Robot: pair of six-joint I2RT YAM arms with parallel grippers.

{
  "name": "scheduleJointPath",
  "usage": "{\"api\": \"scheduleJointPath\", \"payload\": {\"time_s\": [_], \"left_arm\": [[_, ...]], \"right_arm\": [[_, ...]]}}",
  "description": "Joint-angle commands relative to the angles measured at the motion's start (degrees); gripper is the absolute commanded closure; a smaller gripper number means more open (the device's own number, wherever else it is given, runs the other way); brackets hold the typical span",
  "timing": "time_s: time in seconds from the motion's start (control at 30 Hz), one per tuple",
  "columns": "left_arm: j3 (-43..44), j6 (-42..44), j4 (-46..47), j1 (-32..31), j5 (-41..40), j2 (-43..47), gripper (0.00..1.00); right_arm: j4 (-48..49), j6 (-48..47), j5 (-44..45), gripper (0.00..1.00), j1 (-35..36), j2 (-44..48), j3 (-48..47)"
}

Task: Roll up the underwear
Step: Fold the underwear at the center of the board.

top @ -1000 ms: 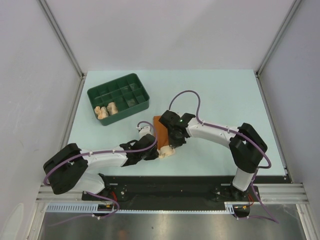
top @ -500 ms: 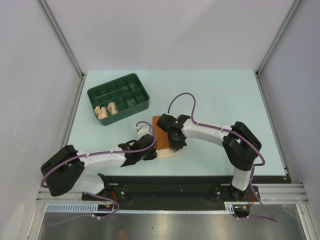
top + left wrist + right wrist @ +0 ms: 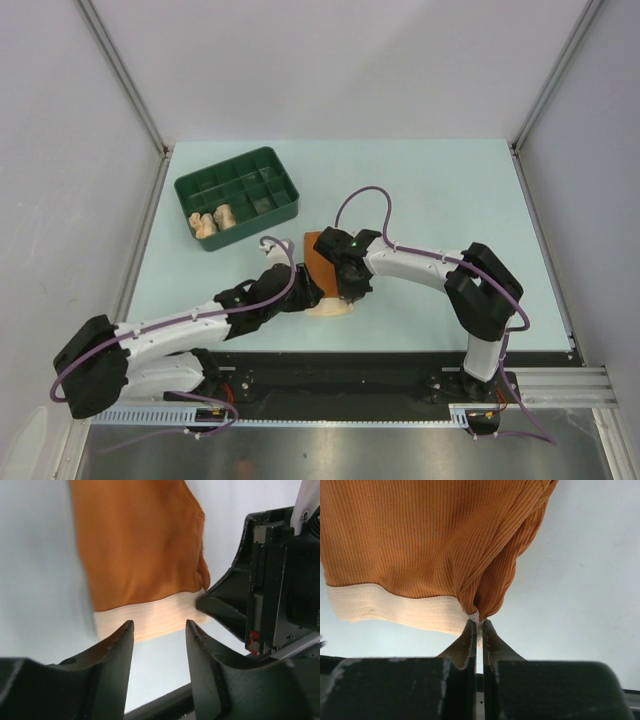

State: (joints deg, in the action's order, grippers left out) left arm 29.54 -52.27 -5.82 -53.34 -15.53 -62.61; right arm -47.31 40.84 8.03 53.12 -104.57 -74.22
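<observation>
The left gripper [image 3: 159,626] has risen at 8 o'clock beside the rust-orange underwear [image 3: 135,545], fingers apart (nothing held); the right gripper [image 3: 479,625] stays clamped on its corner, so rolling may start.

Both arms are the same build: white plastic link shells with chunky matte black joint housings [image 3: 492,285]. The left arm [image 3: 180,325] and right arm [image 3: 420,265] each have a thin purple cable [image 3: 365,190] running along the outside, bowing off in a loop near the wrist. There's a tiny green light [image 3: 352,240] on the right arm's black wrist block. The left gripper [image 3: 159,625] has plain black wedge-shaped fingers [image 3: 112,665], kinda grainy, with light scuffs on the edges. The right gripper [image 3: 480,624] has the same black fingers, flecked with pale specks. From the left wrist cam its body is boxy black with a small red patch [image 3: 252,639] low on the side.
</observation>
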Motion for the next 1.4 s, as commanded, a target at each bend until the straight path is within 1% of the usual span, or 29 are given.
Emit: {"api": "scheduleJointPath", "payload": {"time_s": [0.0, 0.1, 0.27, 0.3, 0.37, 0.43, 0.53, 0.7, 0.73, 0.8, 0.87, 0.9, 0.97, 1.13, 1.23, 1.3, 1.37], "left_arm": [[-2.3, -0.4, 15.3, 0.0, 6.7, -5.5, 0.55], [-3.6, -0.6, 21.5, -0.2, 8.1, -8.7, 0.62], [-4.2, -1.3, 25.7, -0.3, 8.8, -13.3, 0.66], [-4.5, -2.0, 26.7, -0.3, 9.6, -15.3, 0.67], [-5.2, -3.1, 27.5, -0.3, 10.4, -17.5, 0.69], [-5.1, -5.0, 25.9, -0.3, 10.7, -20.4, 0.72], [-6.5, -6.9, 26.0, -0.3, 11.8, -22.0, 0.75], [-8.0, -6.7, 30.0, -0.4, 12.6, -21.9, 0.78], [-8.4, -6.6, 30.5, -0.4, 12.7, -21.5, 0.80], [-9.1, -6.5, 32.3, -0.5, 12.6, -20.5, 0.88], [-10.5, -6.7, 34.2, -0.6, 12.6, -19.8, 0.90], [-11.0, -7.1, 34.6, -0.6, 12.5, -19.6, 0.93], [-11.5, -7.1, 35.3, -0.5, 12.7, -19.7, 0.97], [-11.5, -5.9, 36.3, -0.6, 13.1, -19.9, 0.97], [-11.1, -5.6, 36.0, -0.6, 13.5, -20.7, 0.98], [-10.8, -5.4, 35.7, -0.6, 13.5, -21.0, 0.97], [-10.0, -4.3, 34.1, -0.6, 12.9, -20.7, 0.98]], "right_arm": [[1.3, -0.4, -0.7, 1.00, -0.3, 0.3, 0.2], [1.6, -0.3, -1.2, 1.00, -0.4, 0.5, 0.4], [1.8, -0.1, -1.5, 1.00, -0.7, 0.5, 0.7], [1.7, -0.2, -1.5, 1.00, -0.7, 0.4, 0.7], [1.7, -0.1, -1.4, 1.00, -0.8, 0.7, 0.7], [1.8, 0.0, -1.4, 1.00, -0.8, 0.9, 0.8], [1.9, 0.5, -1.3, 1.00, -0.8, 1.7, 0.8], [2.7, 1.4, -1.2, 1.00, -0.5, 3.8, 0.8], [3.4, 1.8, -1.6, 1.00, -0.5, 4.4, 0.8], [4.2, 2.2, -2.1, 1.00, -0.5, 5.4, 0.8], [6.1, 2.8, -3.0, 1.00, -0.3, 6.0, 0.8], [6.7, 2.9, -3.5, 1.00, -0.3, 6.0, 0.8], [8.8, 3.2, -4.9, 1.00, -0.1, 5.4, 0.8], [11.3, 3.4, -7.2, 1.00, 0.0, 1.1, 0.8], [12.6, 3.4, -7.4, 1.00, 0.2, 0.3, 0.9], [13.1, 3.4, -9.3, 1.00, 0.3, 0.1, 0.9], [12.9, 3.3, -9.4, 1.00, 0.3, -0.9, 0.9]]}}
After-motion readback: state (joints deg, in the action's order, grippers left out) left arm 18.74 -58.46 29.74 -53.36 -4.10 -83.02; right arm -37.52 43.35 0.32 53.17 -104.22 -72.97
